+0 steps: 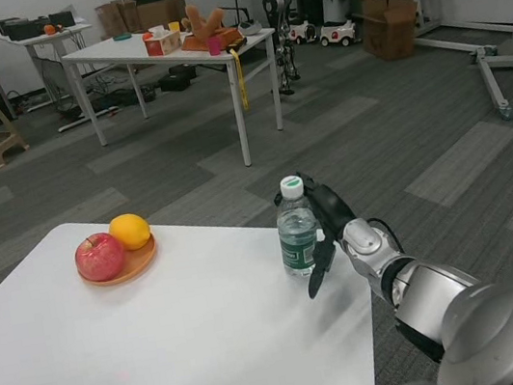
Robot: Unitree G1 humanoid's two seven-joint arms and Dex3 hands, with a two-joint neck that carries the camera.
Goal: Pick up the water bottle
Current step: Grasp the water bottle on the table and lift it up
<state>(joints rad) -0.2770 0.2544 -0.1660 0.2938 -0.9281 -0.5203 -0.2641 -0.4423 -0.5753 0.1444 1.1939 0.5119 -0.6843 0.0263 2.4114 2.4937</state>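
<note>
Fingers [320,270] of the right hand [329,230]: black, curved around the far and right side of the water bottle [297,229], one pointing down toward the tabletop just right of the bottle's base; they lie against the bottle, but whether they truly clamp it cannot be told. Right forearm: silver, reaching in from the lower right corner, wrist angled up and left toward the bottle. Water bottle: clear plastic, white cap, green label with print too small to read; upright on the white table [182,341], near its right edge. Plate [124,266]: wooden, near the table's far left corner, well apart from the bottle, bearing a red apple [99,257] and an orange [130,231] that touch each other.
</note>
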